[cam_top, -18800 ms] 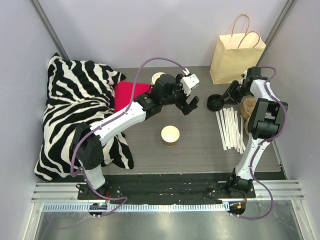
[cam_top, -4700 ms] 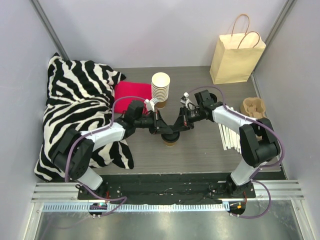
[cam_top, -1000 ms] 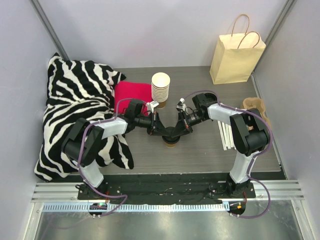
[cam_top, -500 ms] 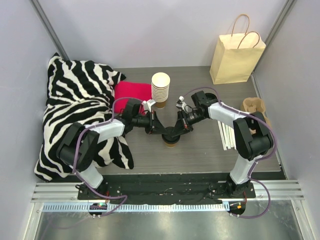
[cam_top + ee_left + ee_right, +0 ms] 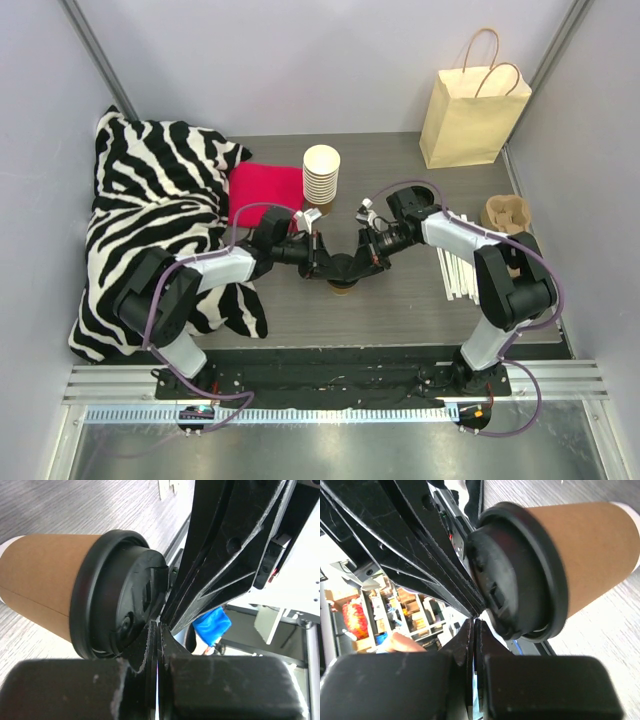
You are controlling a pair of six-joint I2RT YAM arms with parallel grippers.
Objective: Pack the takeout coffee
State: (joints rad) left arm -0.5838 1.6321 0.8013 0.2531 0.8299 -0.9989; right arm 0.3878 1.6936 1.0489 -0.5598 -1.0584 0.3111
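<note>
You look to be seating the lid (image 5: 120,595): left gripper (image 5: 318,257) and right gripper (image 5: 368,255), both pinched shut on nothing, press their tips against the takeout coffee (image 5: 342,280) standing mid-table, so next open one, grasp it and carry it to the paper bag (image 5: 472,115).

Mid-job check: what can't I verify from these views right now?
- Top external: the left gripper and right gripper cover the takeout coffee; only a sliver shows.
- Both wrist views: the far side of the lid's rim is out of sight, so full seating is unconfirmed.
- Top external: the paper bag's inside is out of sight; only its front face shows.
</note>
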